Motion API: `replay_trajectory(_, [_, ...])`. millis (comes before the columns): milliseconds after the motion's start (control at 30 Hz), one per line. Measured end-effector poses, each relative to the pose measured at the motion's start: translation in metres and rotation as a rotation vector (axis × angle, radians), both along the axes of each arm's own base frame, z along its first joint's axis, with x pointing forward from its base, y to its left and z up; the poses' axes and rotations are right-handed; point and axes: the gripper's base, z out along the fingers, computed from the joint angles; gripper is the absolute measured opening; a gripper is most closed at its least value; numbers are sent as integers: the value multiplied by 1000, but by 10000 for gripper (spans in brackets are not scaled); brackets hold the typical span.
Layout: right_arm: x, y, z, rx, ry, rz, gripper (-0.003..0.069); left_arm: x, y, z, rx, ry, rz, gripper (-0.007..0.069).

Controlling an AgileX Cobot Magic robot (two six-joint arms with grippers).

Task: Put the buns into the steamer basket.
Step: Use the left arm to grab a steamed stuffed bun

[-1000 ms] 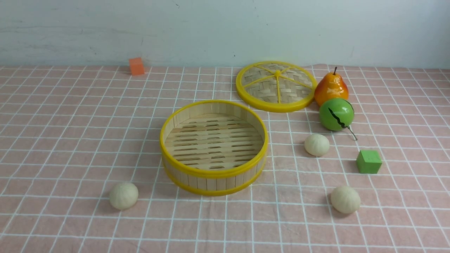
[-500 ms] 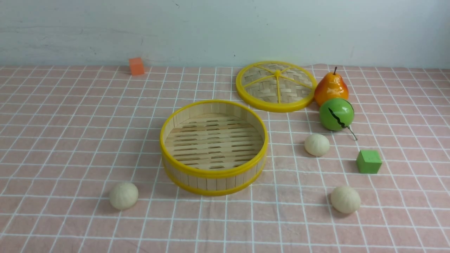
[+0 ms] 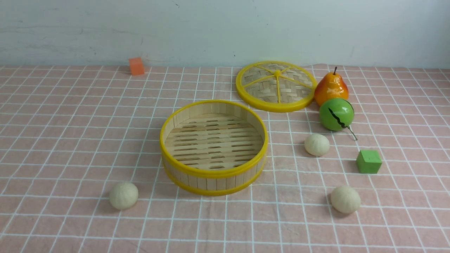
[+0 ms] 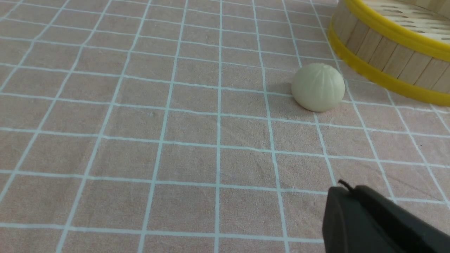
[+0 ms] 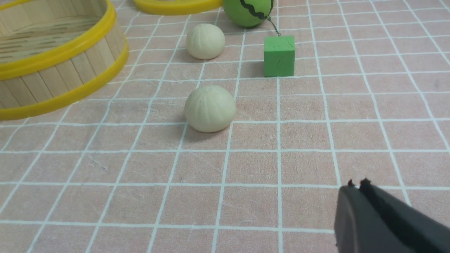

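We count 0 of the 3 buns inside the steamer basket (image 3: 213, 173), which stands at the middle of the tabletop (image 3: 66, 140) with its slat floor bare. The left bun (image 3: 123, 195) lies near the basket's front left. The far right bun (image 3: 317, 144) sits near the green ball (image 3: 336, 114), and the near right bun (image 3: 345, 199) lies closer to us. In the wrist views, the left jaws and right jaws look closed together and hold nothing. Each is well short of its nearest bun. We judge that all 3 pickups remain.
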Motion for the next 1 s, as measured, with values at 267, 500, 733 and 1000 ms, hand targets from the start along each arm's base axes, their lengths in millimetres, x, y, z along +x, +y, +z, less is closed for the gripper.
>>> replay_trajectory(267, [0,0,0,0,0,0,15,0,0,0,0,0,0,19])
replay_trajectory(500, [0,0,0,0,0,0,25,0,0,0,0,0,0,28])
replay_trajectory(733, [0,-1,0,-24,-4,-2,34,0,0,0,4,0,0,29])
replay_trajectory(1000, [1,-1,2,-24,-25,-2,41,2,0,7,-4,-84,2,36])
